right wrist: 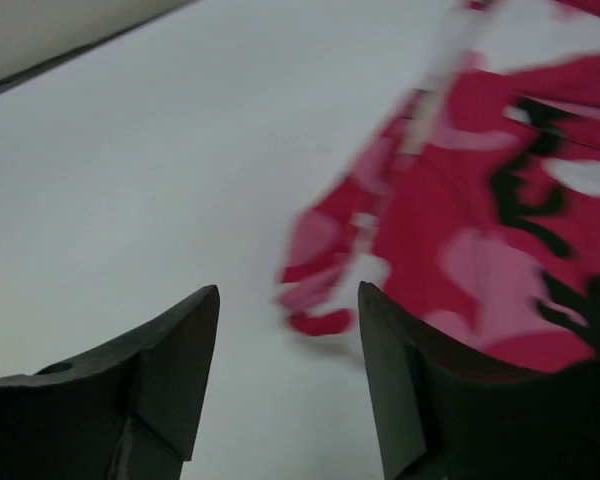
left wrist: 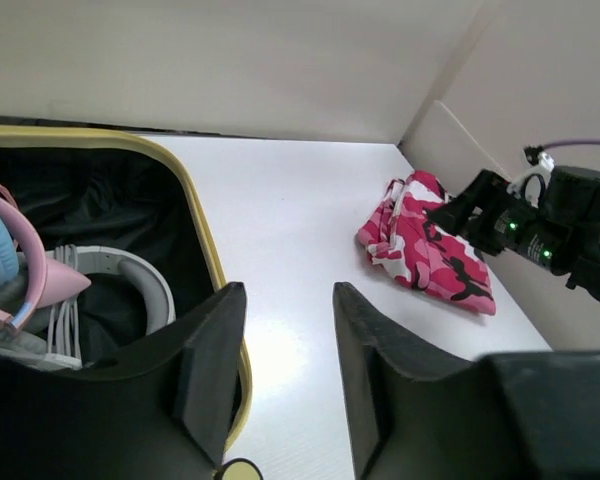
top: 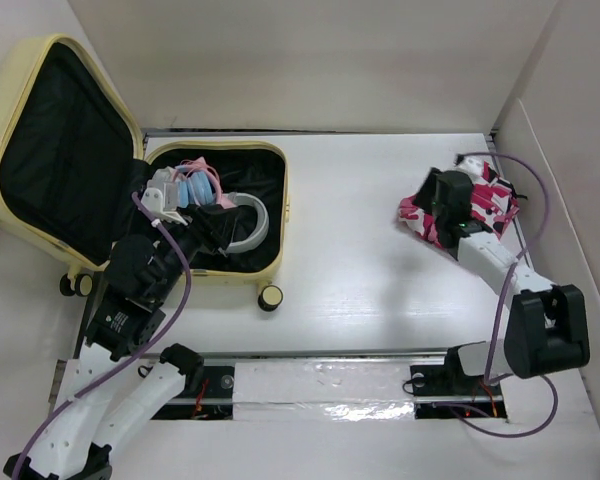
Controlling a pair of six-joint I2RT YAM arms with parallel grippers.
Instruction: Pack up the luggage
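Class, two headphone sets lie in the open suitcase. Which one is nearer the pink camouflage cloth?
The grey-white headphones, lying by the right wall of the luggage. The pink-and-blue headphones sit farther left, away from the cloth.

The camo garment point(right wrist: 460, 220) is smeared with blur on your right wrist camera and runs off at 3 o'clock. From above, your right arm point(top: 485, 255) covers its middle. The luggage point(top: 282, 205) lid is clipped at 9 o'clock; your left arm point(top: 130, 300) hides its near corner.

Lab cell, white table point(top: 360, 285), plain beige walls point(top: 330, 60), 2 robot arms point(top: 130, 405)
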